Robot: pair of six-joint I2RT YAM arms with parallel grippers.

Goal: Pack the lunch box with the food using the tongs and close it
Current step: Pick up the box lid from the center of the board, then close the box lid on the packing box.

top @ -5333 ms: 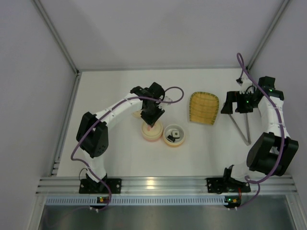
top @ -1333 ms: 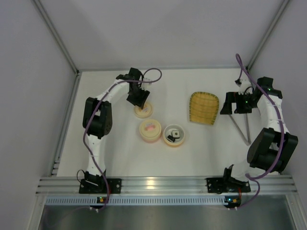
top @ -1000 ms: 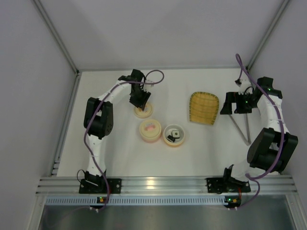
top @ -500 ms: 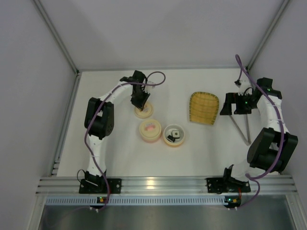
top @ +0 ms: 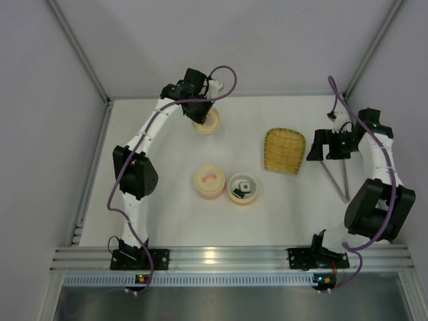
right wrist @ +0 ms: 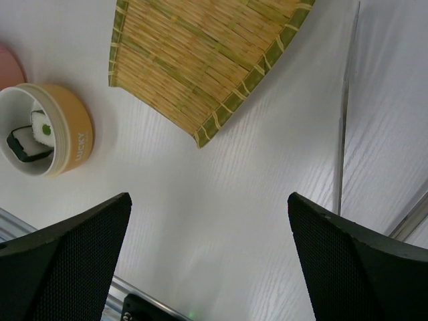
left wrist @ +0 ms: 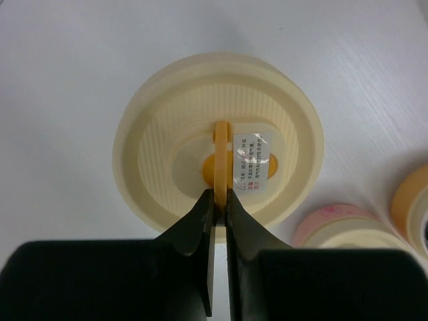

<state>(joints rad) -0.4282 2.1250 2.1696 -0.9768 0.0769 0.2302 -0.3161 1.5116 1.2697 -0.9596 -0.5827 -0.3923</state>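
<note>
My left gripper (left wrist: 220,195) is shut on the upright yellow tab of a round cream lid (left wrist: 160,140) with an orange centre. In the top view this lid (top: 212,125) hangs under the left gripper (top: 202,116) at the back left. A tan lunch box bowl (top: 254,194) at mid-table holds a black-and-white sushi piece (top: 245,186), also seen as the sushi piece (right wrist: 32,136) in the bowl (right wrist: 77,147). The silver tongs (top: 340,180) lie at the right, a thin tongs arm (right wrist: 345,107) in the right wrist view. My right gripper (right wrist: 208,200) stands open above the table, holding nothing.
A pink-topped round container (top: 209,182) sits just left of the bowl, and shows as the pink container (left wrist: 338,224) below the held lid. A woven yellow tray (top: 284,150) lies between the bowl and the right gripper (top: 326,150). White walls enclose the table.
The left gripper closed on the cream lid's tab and carried the lid from beside the pink container toward the back of the table. The right arm stayed put.
</note>
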